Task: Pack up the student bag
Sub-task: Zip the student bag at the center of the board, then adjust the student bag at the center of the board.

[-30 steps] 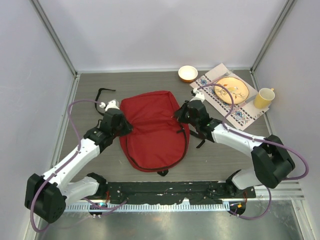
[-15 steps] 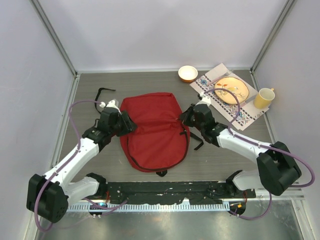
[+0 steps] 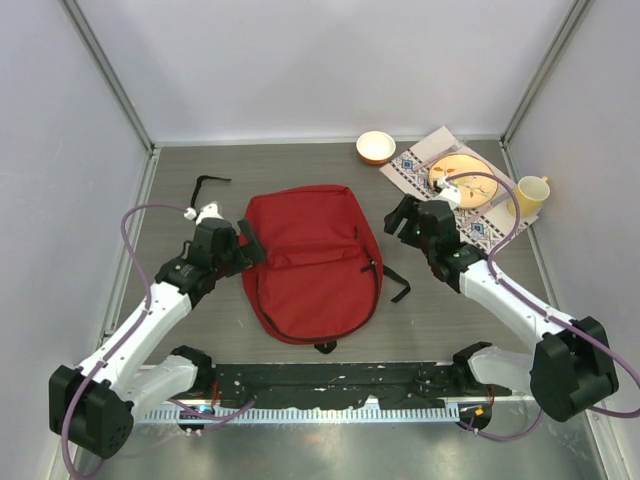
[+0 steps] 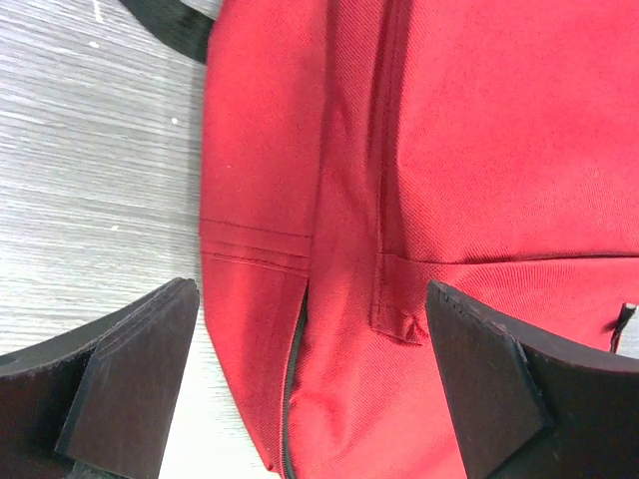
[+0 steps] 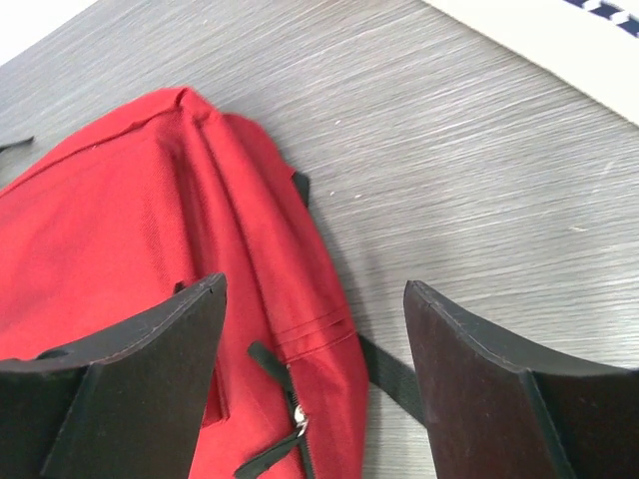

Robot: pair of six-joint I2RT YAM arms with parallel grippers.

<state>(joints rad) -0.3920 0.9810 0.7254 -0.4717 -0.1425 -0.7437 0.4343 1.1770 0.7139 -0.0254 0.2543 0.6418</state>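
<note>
The student bag (image 3: 312,262), a red backpack with dark zippers, lies flat in the middle of the table. My left gripper (image 3: 245,245) hovers open at its left edge. In the left wrist view the bag's side seam and zipper (image 4: 300,329) lie under the open left gripper (image 4: 310,369), untouched. My right gripper (image 3: 400,220) stands open just off the bag's upper right corner. In the right wrist view the right gripper (image 5: 315,349) spans the bag's edge (image 5: 130,220), a zipper pull (image 5: 298,424) and a black strap (image 5: 394,374) without holding anything.
An orange bowl (image 3: 375,146) sits at the back. A patterned placemat (image 3: 410,165) carries an orange plate (image 3: 480,175), with a yellow mug (image 3: 527,195) to its right. A thin black item (image 3: 208,183) lies back left of the bag.
Both grippers have opened and let go of the bag's sides. Both arms have drawn outward, the right one back toward the placemat. The bag has settled flat.
</note>
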